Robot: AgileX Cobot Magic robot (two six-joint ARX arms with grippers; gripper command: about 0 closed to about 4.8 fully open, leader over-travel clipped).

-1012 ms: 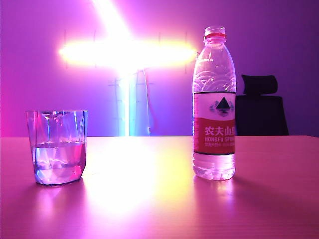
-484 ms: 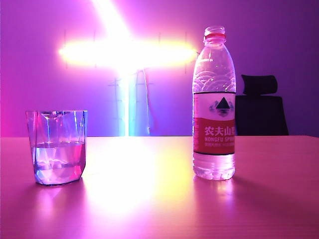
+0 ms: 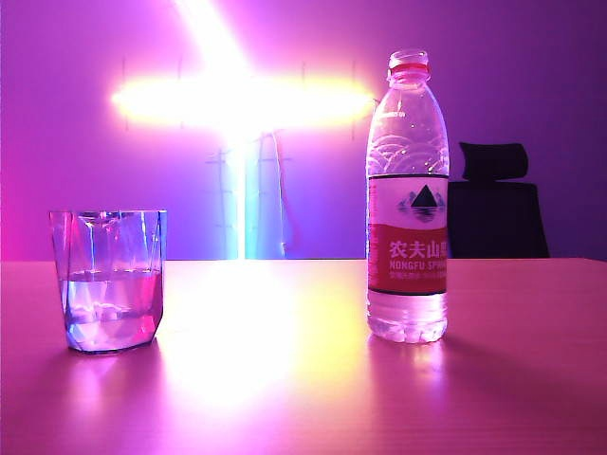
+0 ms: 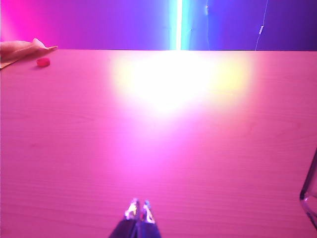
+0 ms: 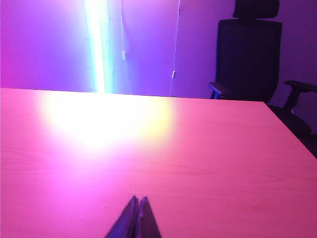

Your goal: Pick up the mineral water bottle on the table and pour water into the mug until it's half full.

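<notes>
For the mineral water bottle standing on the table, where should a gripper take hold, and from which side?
Grip the mineral water bottle around its labelled middle, coming in level from the right of the exterior view. It stands upright, uncapped, its straight labelled section likely firmer than the ribbed shoulder, and the mug stands apart on the left. The right gripper and left gripper are shut, low over the table.

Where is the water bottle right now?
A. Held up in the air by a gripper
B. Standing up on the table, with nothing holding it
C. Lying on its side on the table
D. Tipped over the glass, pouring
B. The bottle stands upright on the table, apart from the glass, with no gripper near it.
</notes>
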